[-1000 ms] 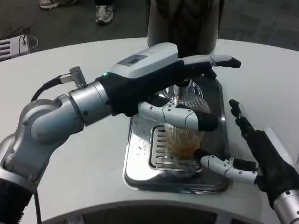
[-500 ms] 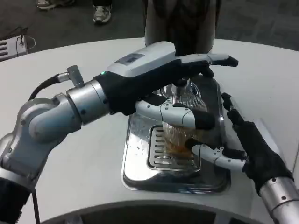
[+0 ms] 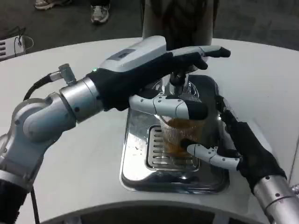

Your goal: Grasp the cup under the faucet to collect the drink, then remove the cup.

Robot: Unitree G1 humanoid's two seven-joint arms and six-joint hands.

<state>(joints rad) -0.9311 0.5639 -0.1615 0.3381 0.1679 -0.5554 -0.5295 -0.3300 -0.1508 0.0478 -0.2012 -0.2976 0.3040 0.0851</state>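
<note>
Head view: cup (image 3: 180, 135) upright on the drip tray (image 3: 135, 154), under the faucet (image 3: 177, 80).

The ribbed clear cup, amber drink inside, stands with its long axis vertical and mouth up, on the tray's grate toward the table's (image 3: 84, 158) near edge. The right hand (image 3: 233, 144) touches the cup's lower side with one fingertip, the other fingers apart, grasping nothing. The left hand (image 3: 163, 77) reaches over the faucet, a finger across the cup's rim; I cannot tell whether it grasps.

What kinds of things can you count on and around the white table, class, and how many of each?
Robot hands: 2, left hand and right hand
Clear ribbed plastic cup holding amber drink: 1
Shiny steel drip tray: 1
Dark cylindrical drink dispenser: 1
Total: 5
</note>
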